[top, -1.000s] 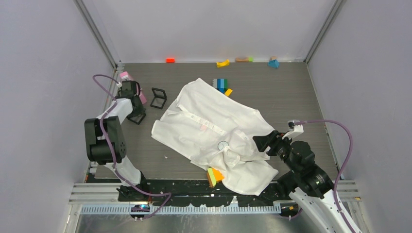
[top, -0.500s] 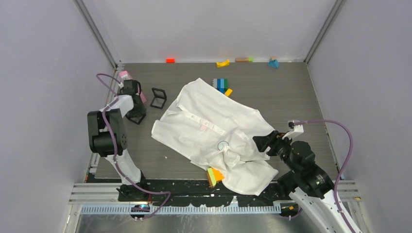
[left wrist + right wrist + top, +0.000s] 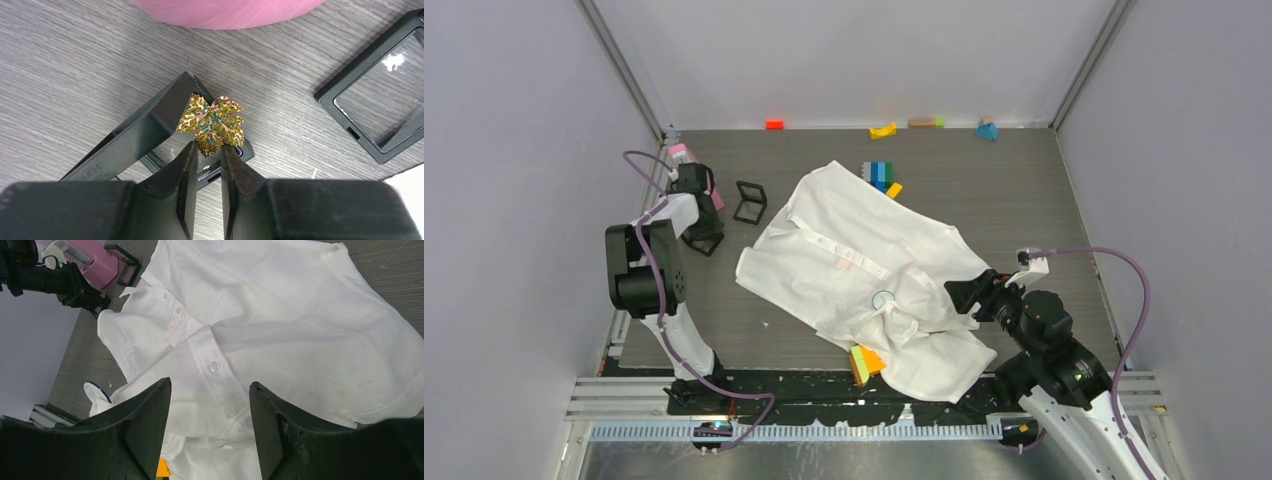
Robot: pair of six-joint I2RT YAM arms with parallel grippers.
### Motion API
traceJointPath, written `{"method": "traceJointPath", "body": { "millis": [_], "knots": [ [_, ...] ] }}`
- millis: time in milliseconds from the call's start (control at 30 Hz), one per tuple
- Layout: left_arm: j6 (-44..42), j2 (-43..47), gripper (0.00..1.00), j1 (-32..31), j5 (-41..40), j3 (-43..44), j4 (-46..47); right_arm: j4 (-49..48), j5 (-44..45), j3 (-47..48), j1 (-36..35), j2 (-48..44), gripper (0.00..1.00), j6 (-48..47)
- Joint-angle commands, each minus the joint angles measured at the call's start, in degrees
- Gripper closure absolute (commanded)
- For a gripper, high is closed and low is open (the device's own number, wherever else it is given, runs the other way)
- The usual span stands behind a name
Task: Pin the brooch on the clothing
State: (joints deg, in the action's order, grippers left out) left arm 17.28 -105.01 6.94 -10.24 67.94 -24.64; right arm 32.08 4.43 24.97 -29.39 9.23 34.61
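We find the brooch (image 3: 211, 122), a gold leaf set with green and blue stones, at the far left of the table (image 3: 1004, 190), well apart from the shirt (image 3: 864, 270). The left hand (image 3: 207, 147) is clamped on the leaf's lower tip, with its two fingers drawn close together on either side of it. In the left wrist view the brooch's long axis runs straight out from the fingertips. The broad lobes point away from the hand toward a pink object (image 3: 225, 10), and the decorated face is turned to the camera. It sits over the corner of a black frame (image 3: 135, 135) lying on the table. A second black frame (image 3: 380, 115) with a clear window lies to one side.

The shirt lies crumpled on the table. Its long axis runs diagonally from far centre to near right, and its button strip follows the same slant. A small dark-rimmed disc (image 3: 883, 298) rests on the fabric.

The right hand (image 3: 210, 405) hangs over the near right part of the shirt. Its fingers stand apart and hold nothing.

Coloured blocks (image 3: 879, 175) lie beside the shirt's far edge.
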Motion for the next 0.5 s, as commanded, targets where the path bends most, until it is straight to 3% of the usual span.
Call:
{"method": "traceJointPath", "body": {
  "millis": [0,267,467],
  "knots": [
    [-1.2,-0.6,0.83,0.6,0.5,1.6,0.7,-1.0,0.5,2.2,0.2,-0.7,0.36,0.2],
    [-0.1,5.2,0.92,-0.2,0.5,-0.5,-2.3,-1.0,0.8,2.6,0.2,-0.5,0.36,0.1],
    [0.3,13.1,0.94,-6.0,1.5,-0.7,-9.7,-2.2,-0.9,3.3,0.2,1.1,0.35,-0.3]
  ]
}}
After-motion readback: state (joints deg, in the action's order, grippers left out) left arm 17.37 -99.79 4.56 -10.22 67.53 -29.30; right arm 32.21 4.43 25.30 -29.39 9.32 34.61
